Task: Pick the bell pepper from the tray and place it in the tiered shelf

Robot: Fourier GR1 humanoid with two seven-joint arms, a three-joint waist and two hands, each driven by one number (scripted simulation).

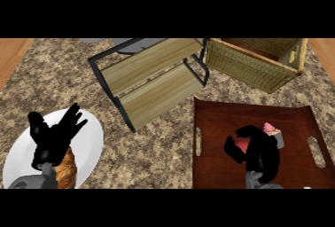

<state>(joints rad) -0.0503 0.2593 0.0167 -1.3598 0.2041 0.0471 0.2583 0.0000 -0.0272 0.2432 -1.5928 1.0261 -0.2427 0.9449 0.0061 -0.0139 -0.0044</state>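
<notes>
One bell pepper (243, 144), red, on tray (262, 111), is enclosed between curled fingers and thumb of right hand (258, 150). Risk judged: cupcake (270, 129), just beyond fingertips, may be knocked on lifting. Left hand (56, 133) is rested, fingers spread.

Even, soft light — faint shadows

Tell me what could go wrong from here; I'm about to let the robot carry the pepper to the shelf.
1. The right robot hand hides most of the red bell pepper, so the hold can't be checked; it might slip on lifting.
2. A small cupcake sits right beside that hand on the brown tray and could get knocked.
3. The wicker basket stands close beside the tiered shelf; the pepper could clip it.
</notes>
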